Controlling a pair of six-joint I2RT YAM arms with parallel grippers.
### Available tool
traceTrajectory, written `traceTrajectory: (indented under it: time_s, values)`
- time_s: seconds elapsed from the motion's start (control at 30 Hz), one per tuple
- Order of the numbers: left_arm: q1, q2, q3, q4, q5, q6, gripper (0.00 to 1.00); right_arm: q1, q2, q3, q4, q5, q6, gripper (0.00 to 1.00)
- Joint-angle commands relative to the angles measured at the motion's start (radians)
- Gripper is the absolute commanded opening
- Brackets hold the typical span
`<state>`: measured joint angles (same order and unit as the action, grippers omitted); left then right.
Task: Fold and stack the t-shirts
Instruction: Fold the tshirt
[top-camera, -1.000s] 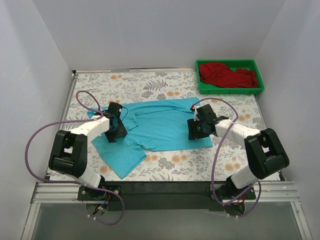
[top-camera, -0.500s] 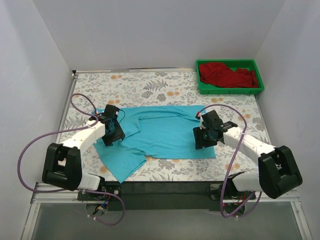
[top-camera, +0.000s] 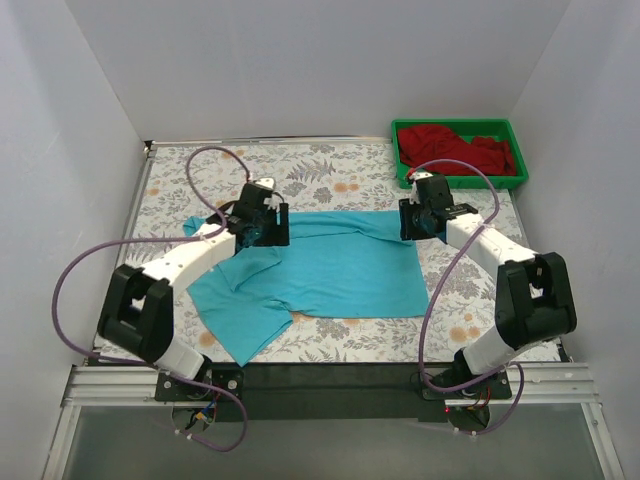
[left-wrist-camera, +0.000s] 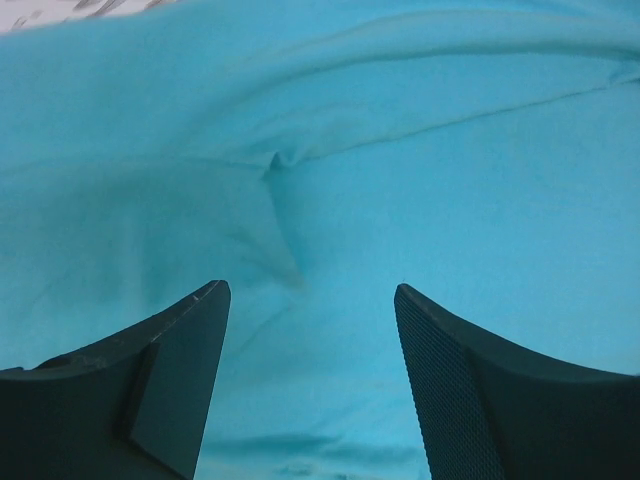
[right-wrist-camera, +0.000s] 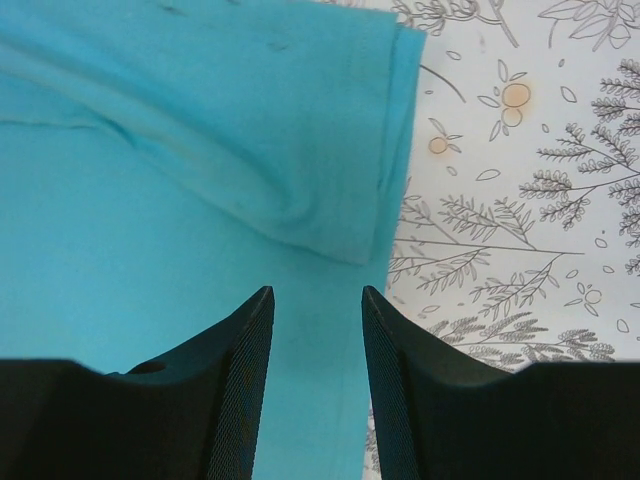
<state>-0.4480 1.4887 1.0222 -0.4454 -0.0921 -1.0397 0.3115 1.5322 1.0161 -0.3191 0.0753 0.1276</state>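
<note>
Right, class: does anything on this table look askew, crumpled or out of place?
The turquoise-blue cloth t-shirt lies unevenly: its near-left part juts out diagonally and wrinkled, while the right side is squared. The dark red t-shirt sits bunched, unfolded, in the green plastic tray.

Green plastic tray (top-camera: 460, 182): 1 o'clock, far corner. Floral-print table (top-camera: 330, 170): centre. White walls (top-camera: 300, 70): 9 through 3 o'clock.

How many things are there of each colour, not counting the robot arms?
Turquoise t-shirt: 1
Dark red t-shirt: 1
Green tray: 1
Total: 3
</note>
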Motion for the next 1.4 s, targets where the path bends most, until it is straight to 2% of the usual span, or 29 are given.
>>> traceTrajectory:
  time_s: [0.0,0.3,0.53,0.63,0.67,0.8,1.37]
  values:
    - [-0.054,0.105,0.096,0.089,-0.086,0.204,0.62,-0.034,0.039,0.059,0.069,-0.041,0.007,0.4]
    - [-0.089,0.335,0.208,0.07,-0.179,0.251,0.47,-0.045,0.118,0.076,0.089,-0.101,0.021,0.4]
    - [-0.101,0.36,0.205,0.04,-0.258,0.242,0.35,-0.049,0.147,0.056,0.107,-0.097,0.02,0.4]
    - [-0.101,0.352,0.193,0.036,-0.265,0.241,0.25,-0.054,0.161,0.052,0.115,-0.095,0.018,0.4]
    - [-0.101,0.349,0.19,0.031,-0.268,0.239,0.18,-0.055,0.164,0.053,0.118,-0.094,0.018,0.4]
    - [-0.101,0.344,0.18,0.013,-0.285,0.233,0.0,-0.061,0.178,0.061,0.124,-0.08,0.014,0.4]
    - [-0.1,0.297,0.156,-0.039,-0.301,0.182,0.0,-0.086,0.183,0.047,0.138,-0.088,0.007,0.4]
